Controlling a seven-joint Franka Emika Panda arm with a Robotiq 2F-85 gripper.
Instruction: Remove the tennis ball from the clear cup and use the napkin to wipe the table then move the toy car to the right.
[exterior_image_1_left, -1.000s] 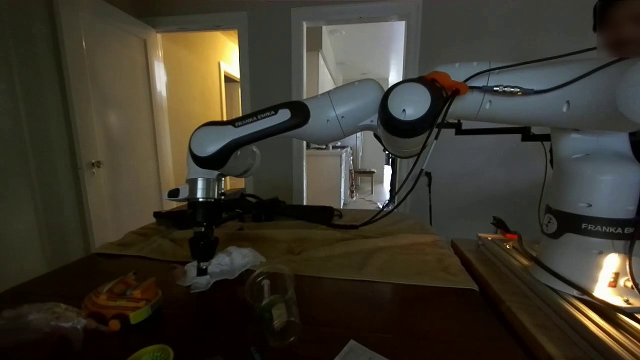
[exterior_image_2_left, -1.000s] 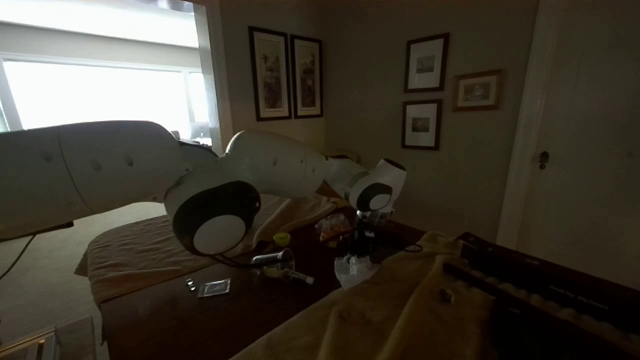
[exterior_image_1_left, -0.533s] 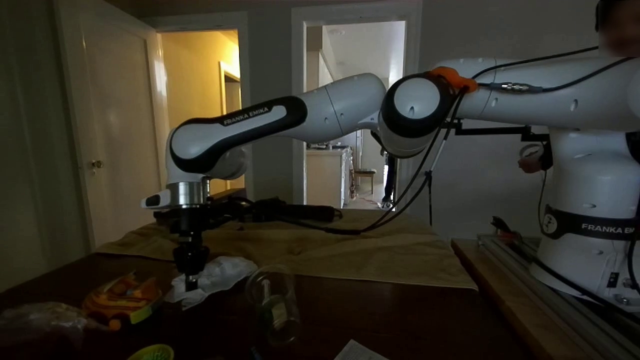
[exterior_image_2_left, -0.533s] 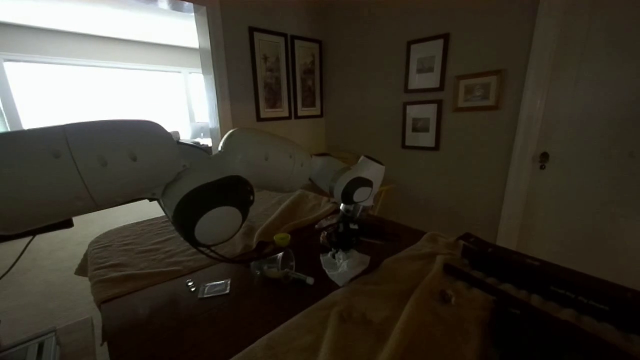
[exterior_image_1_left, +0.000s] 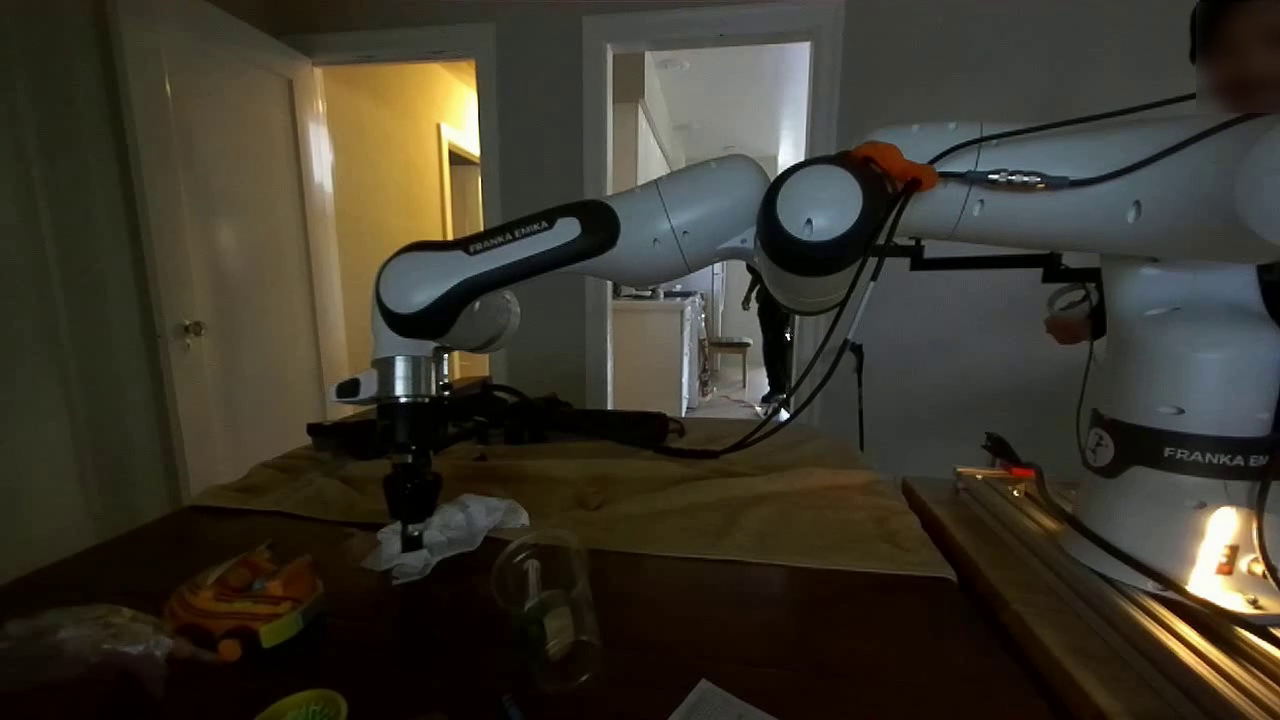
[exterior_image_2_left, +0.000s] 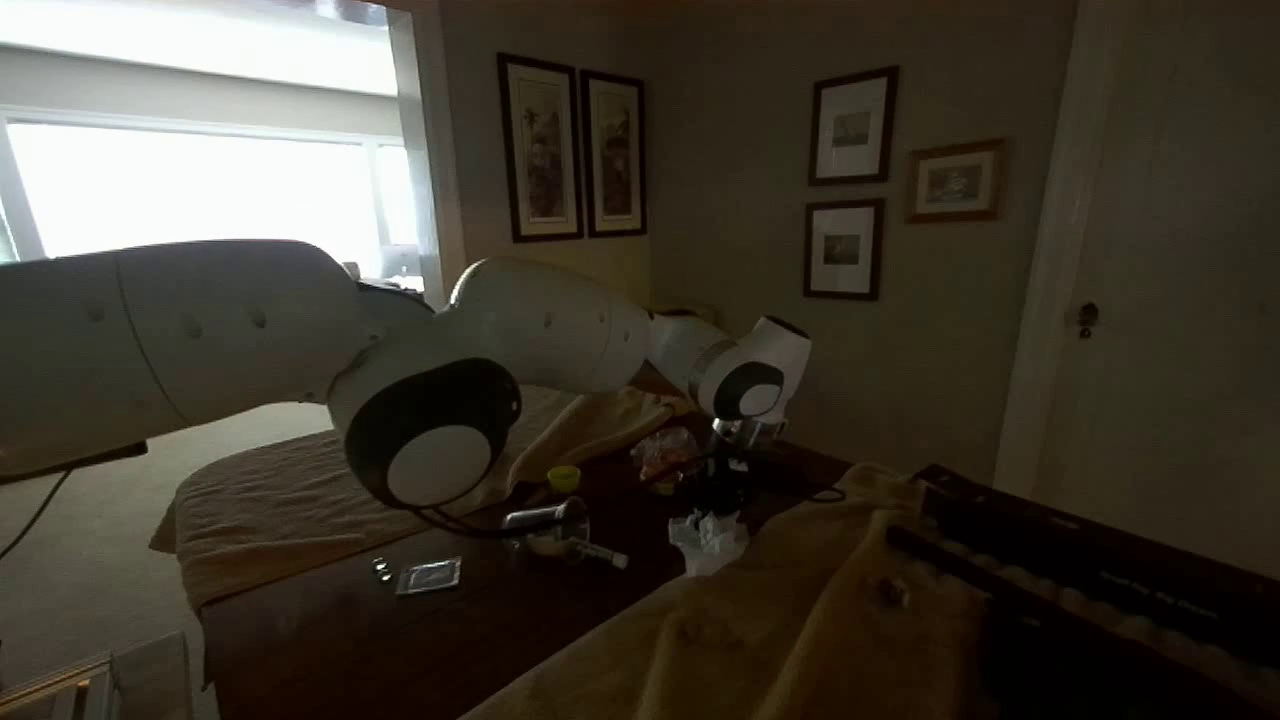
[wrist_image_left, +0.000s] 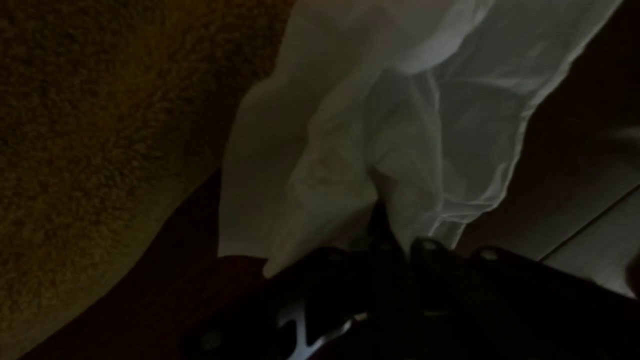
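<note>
Near the towel (exterior_image_1_left: 700, 510), the end effector (exterior_image_1_left: 411, 540) points down at a slight tilt, clamped on a bunched part of the napkin (exterior_image_1_left: 470, 525); the rest spreads loose over the dark surface (exterior_image_1_left: 740, 630), presumably so that a broad skirt of it does the rubbing; I judge wiping to be the step in hand. Beyond it lies the cup (exterior_image_1_left: 548, 610), on its side, mouth turned roughly towards the napkin, a pose that leaves the opening easy to reach; a white-capped tube (exterior_image_2_left: 600, 554) shows at its rim, inside or beside I cannot tell; nor can I pick out the tennis ball for certain. Farther off, the car (exterior_image_1_left: 245, 605) sits beside a plastic bag (exterior_image_1_left: 85, 640), with a yellow-green bowl (exterior_image_1_left: 303, 706) near; probably it waits there, clear of the wiping, for its own move.
</note>
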